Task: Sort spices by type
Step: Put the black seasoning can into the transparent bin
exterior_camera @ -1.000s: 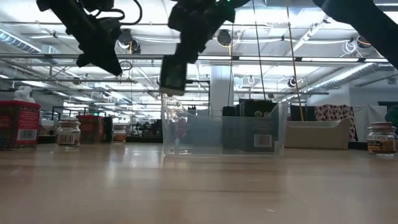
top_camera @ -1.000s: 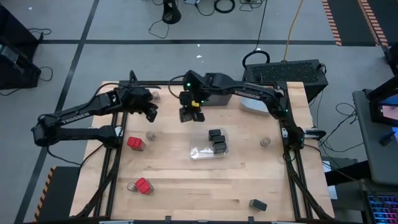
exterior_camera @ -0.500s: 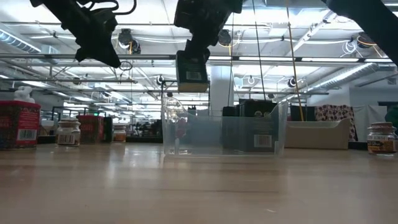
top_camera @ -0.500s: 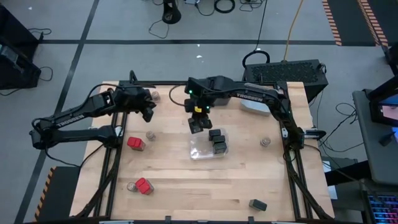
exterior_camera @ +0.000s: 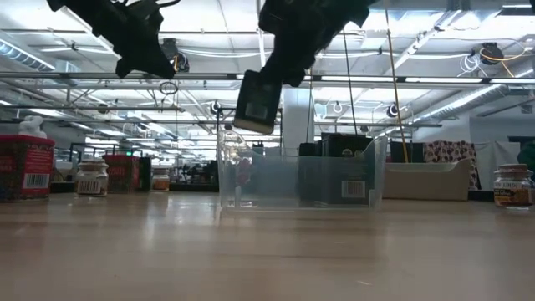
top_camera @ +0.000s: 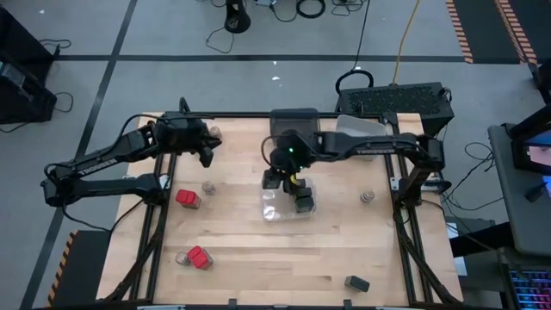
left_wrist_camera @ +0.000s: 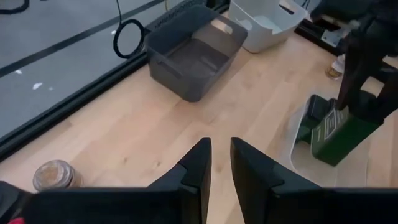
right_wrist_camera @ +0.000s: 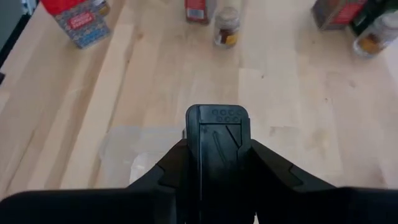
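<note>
Setting: open workshop hall with ceiling lights and a grey floor marked with dark tape; a pale wooden table [top_camera: 258, 258] in a black frame stands in the middle.

Bins, largest first: dark grey bin [left_wrist_camera: 193, 59] at the table's far edge, nothing seen in it; light grey bin [left_wrist_camera: 264, 22] beside it toward the right arm's side; small clear bin [exterior_camera: 301, 176] mid-table.

Arms: right arm reaches in over the clear bin; left arm waits raised over the far left part of the table.

Spices, sorted so far: three black boxes [top_camera: 302, 198] lie in the clear bin. A fourth black box [right_wrist_camera: 217, 158] hangs in the air just above that bin's open top, apart from it.

Spices, left to sort: red-topped box [top_camera: 187, 198] with a tan-lidded jar [top_camera: 208, 187] near it; second red-topped box [top_camera: 199, 257] with a jar [top_camera: 182, 257] just beside it at the near left; jar [top_camera: 368, 197] on the right; jar [top_camera: 215, 133] at the far edge by the left arm; black box [top_camera: 356, 283] at the near right corner. By this count the sort is in its early part, only the dark kind begun.

Right gripper [exterior_camera: 261, 92]: clenched on the fourth black box, fingers pressing its two sides, top end outward.

Left gripper [left_wrist_camera: 219, 163]: fingers drawn nearly together, a narrow gap between them, nothing held.
</note>
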